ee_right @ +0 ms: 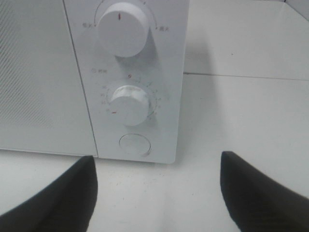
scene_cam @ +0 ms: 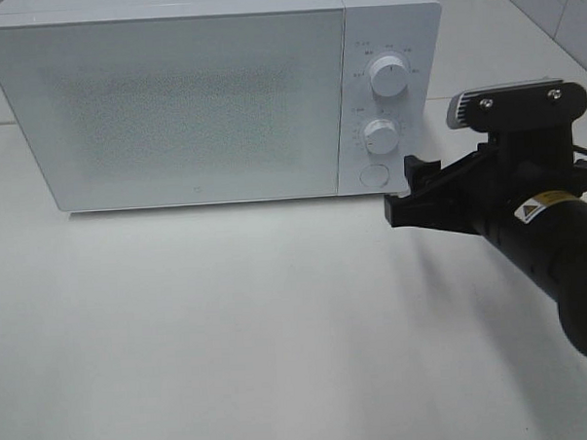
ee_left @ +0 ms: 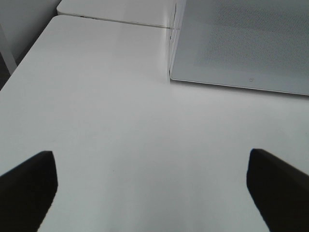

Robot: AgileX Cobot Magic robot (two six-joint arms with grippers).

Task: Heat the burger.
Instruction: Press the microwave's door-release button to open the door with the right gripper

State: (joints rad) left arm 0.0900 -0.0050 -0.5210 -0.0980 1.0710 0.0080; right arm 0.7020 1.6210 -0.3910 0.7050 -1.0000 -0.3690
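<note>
The burger is out of view in every frame. A white microwave (scene_cam: pixel 172 108) stands at the back of the table with its door shut. My right gripper (scene_cam: pixel 409 191) is open, just in front of the control panel's lower right corner, with nothing between its fingers. In the right wrist view this gripper (ee_right: pixel 158 159) faces the lower knob (ee_right: pixel 129 104) and the round button (ee_right: pixel 134 144). My left gripper (ee_left: pixel 150 154) is open over bare table, short of the microwave's front left corner (ee_left: pixel 170 77), and holds nothing. The left arm does not show in the exterior high view.
The panel carries an upper knob (scene_cam: pixel 390 79), a lower knob (scene_cam: pixel 378 134) and a round button (scene_cam: pixel 373 174). The white table (scene_cam: pixel 230 330) stretches in front of the microwave. A seam between two tabletops (ee_right: pixel 241 76) runs to the right of the microwave.
</note>
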